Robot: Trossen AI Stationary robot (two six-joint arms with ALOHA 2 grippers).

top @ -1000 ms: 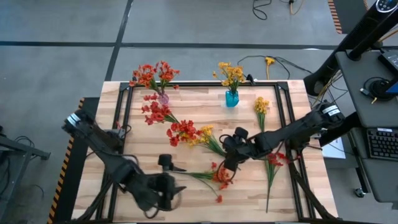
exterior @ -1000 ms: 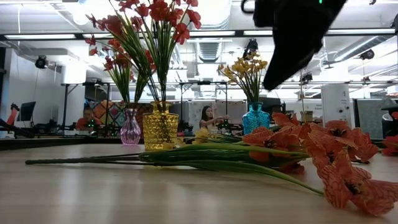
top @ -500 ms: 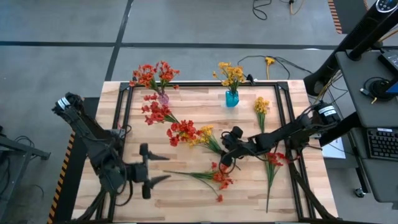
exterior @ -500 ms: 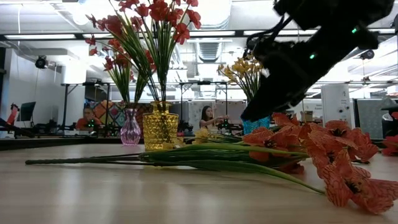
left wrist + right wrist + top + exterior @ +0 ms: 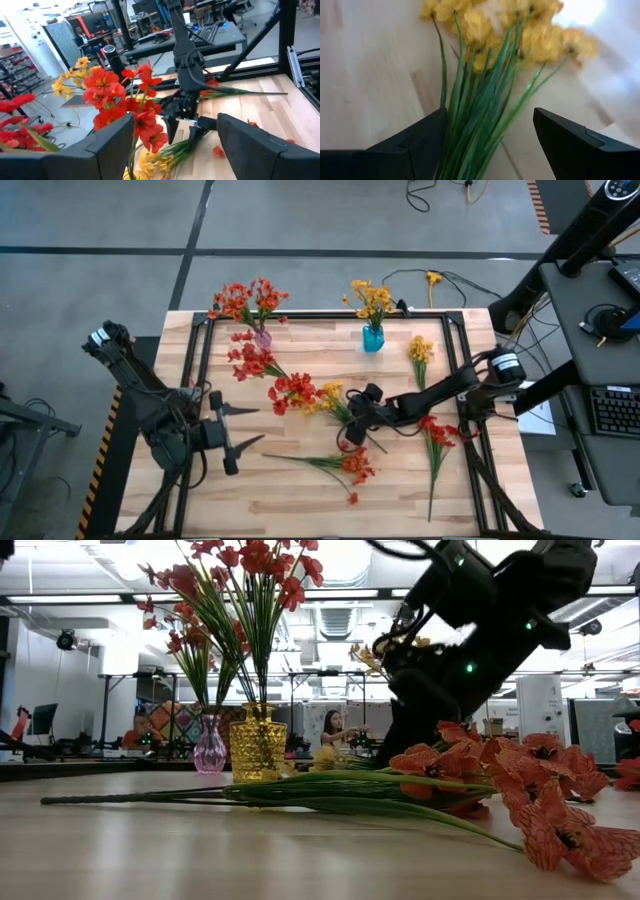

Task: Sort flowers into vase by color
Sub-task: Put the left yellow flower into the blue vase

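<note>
1. Right wrist view: the right gripper [image 5: 487, 150] has its fingers [image 5: 412, 145] spread open, one on each side of the green stems of the yellow sprig [image 5: 490, 107]. The stems run straight ahead out of the gap, so the long axis lies along the gripper's reach and the blossoms sit beyond the fingertips. Nothing is held.

2. By judgement, the coming close turns on this: the stems lie between the fingers, so the jaws need only come down and shut across them.

3. High view: the right gripper [image 5: 352, 427] is at the stem end of that sprig [image 5: 335, 402], far nearer to it than the left gripper [image 5: 243, 436].

4. The left gripper, open and empty, waits well apart, pointing toward the sprig.

5. Farther beyond the fingers stands the blue vase [image 5: 372, 338], already holding yellow flowers.
</note>
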